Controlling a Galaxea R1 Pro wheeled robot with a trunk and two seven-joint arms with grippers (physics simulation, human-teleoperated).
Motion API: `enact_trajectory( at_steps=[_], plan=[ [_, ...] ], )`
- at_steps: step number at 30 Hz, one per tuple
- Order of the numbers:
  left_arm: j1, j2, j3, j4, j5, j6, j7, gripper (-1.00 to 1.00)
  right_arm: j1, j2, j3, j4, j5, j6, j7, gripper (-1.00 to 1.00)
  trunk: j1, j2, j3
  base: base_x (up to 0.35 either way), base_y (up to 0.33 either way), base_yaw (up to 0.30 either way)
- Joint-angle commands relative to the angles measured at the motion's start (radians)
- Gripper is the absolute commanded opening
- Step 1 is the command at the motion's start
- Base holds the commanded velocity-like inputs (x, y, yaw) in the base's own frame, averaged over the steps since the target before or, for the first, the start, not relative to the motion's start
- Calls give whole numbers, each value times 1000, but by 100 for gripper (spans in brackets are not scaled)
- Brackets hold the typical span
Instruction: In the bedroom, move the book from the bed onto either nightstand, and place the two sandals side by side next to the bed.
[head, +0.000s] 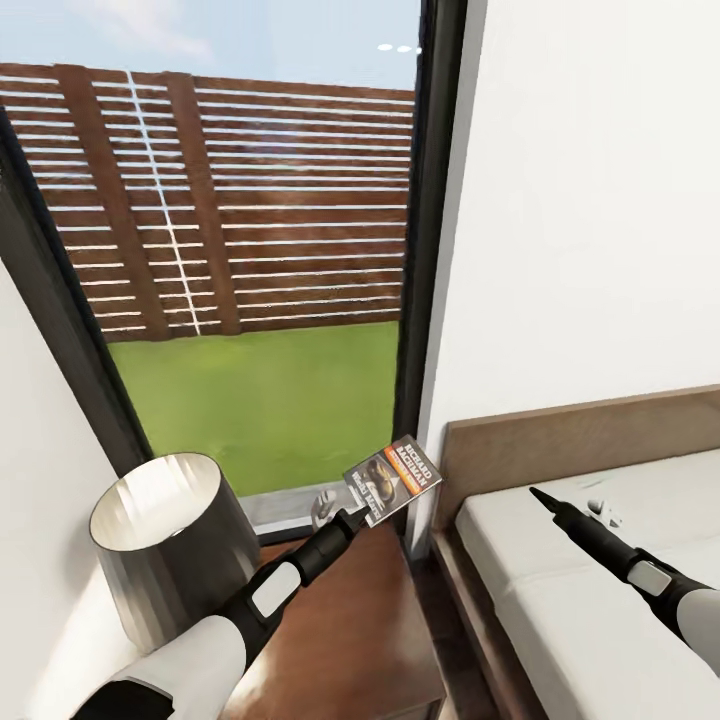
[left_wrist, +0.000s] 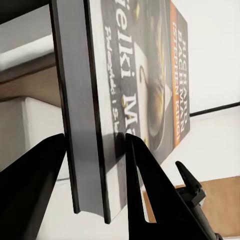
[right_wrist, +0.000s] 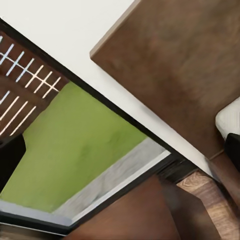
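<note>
Head view: left tool (head: 348, 517) clamps the thin dark orange-lettered paperback book (head: 392, 479) above the glossy dark-brown wooden nightstand (head: 355, 620).
Placing step: I judge it needs lowering toward 6 o'clock before release; right tool's (head: 545, 500) opening is unclear.

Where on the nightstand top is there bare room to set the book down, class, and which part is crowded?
Free: the wood of the nightstand between the lamp and the bed, below the book held in the left gripper. Crowded: the lamp's corner by the wall.
</note>
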Motion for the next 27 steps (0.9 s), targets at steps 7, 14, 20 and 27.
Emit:
enact_trajectory(
  at_steps=[7,14,20,27],
  plan=[
    [-1,0,0,1,10,10,-2,-100,-2,-1,-3,4,-2,-1,5,100,0,-1,-1,0,0,225],
    [-1,0,-1,1,10,10,-1,-100,-2,-1,-3,4,-2,-1,5,100,0,-1,-1,0,0,161],
    [-1,0,-4,1,10,10,1,-100,-2,-1,-3,4,-2,-1,5,100,0,-1,-1,-37,0,13],
    [-1,0,-5,6,10,10,1,-100,-2,-1,-3,4,-2,-1,5,100,0,-1,-1,-178,0,10]
  ],
)
